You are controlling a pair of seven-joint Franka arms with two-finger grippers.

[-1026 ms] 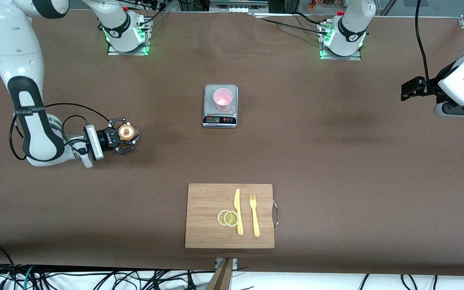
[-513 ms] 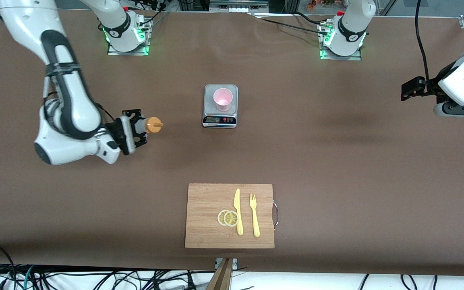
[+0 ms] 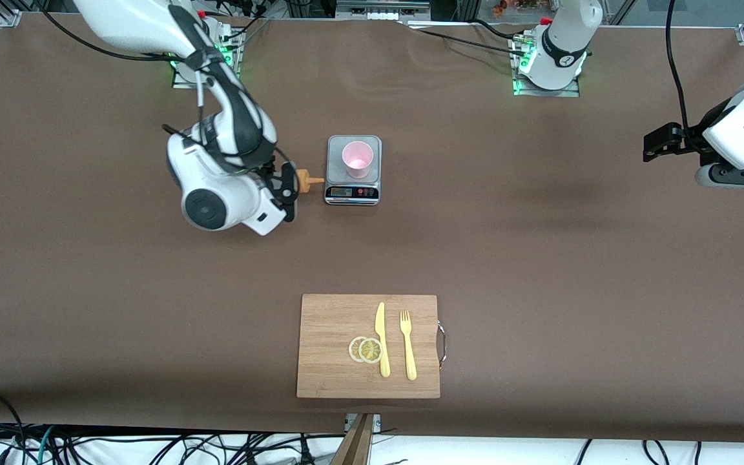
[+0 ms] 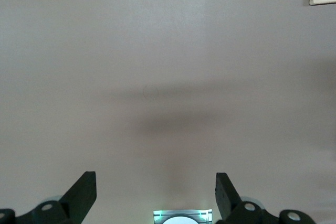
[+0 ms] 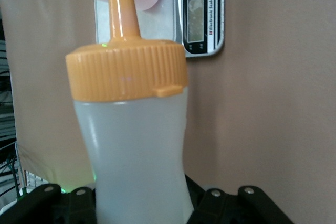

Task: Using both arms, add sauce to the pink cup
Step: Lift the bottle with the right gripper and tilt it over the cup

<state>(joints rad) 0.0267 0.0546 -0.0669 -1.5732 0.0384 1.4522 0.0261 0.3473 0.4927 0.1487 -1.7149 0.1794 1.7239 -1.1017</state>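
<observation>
Orange-capped and whitish, the sauce [image 5: 131, 145] is sitting clenched in my right gripper [image 3: 287, 183], tipped on its side over the bench [image 3: 540, 258], nozzle aiming at the scale [image 3: 353, 169]. The pink cup [image 3: 357, 159] is standing upright on the scale's plate, toward the bases, just beside the nozzle tip. To pour well, I am judging that I should be bringing the nozzle over the cup's mouth before tilting down, squeezing gently so nothing is spilling on the plate. My left gripper [image 4: 156, 195] is waiting released, over bare brown bench at its own end. Nearer the front camera, a cutting board [image 3: 333, 323] is carrying a knife [image 3: 382, 339], fork [image 3: 407, 345] and lemon slices [image 3: 365, 349], well apart.
</observation>
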